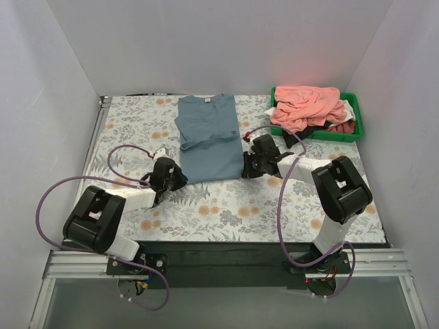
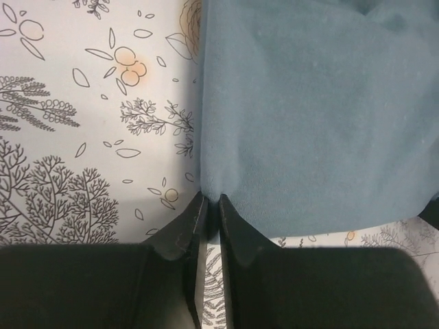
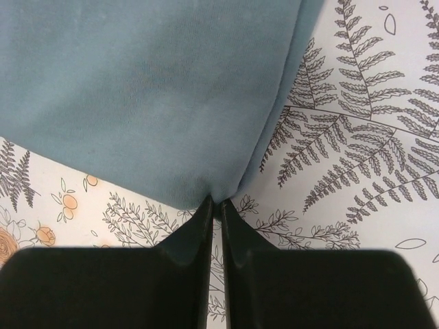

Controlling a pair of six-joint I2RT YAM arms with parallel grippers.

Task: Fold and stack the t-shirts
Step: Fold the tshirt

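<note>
shirt in work: grey-blue t-shirt (image 1: 208, 137), flat on the floral table cover (image 1: 226, 205), centre-far, collar at the far end, hem toward the arms
done so far: sides look tucked in, so the body is a narrow rectangle; one sleeve lies folded across the middle
not done: hem-to-collar fold not made, and no folded stack is visible on the table
backlog: salmon-pink shirts (image 1: 306, 106) are heaped in the green bin (image 1: 357, 130) at far right, with white, dark red and black pieces under them, all unfolded
progress call: early, first shirt about half folded and the whole bin is left
left gripper (image 2: 211, 199): fingers pressed together on the near-left hem corner, with cloth bunched into the tips. Only a thin slit shows between them
right gripper (image 3: 215, 200): same pose, pinching the near-right hem corner, with fabric puckered where it enters the tips
grip depth: both have only the very edge of the corner, a shallow bite
height: both corners look at or just off the cover; can't tell if lifted
likely next: carry both corners far toward the collar to halve the shirt
risk: a shallow pinch could slip mid-carry, and uneven travel would skew the fold
</note>
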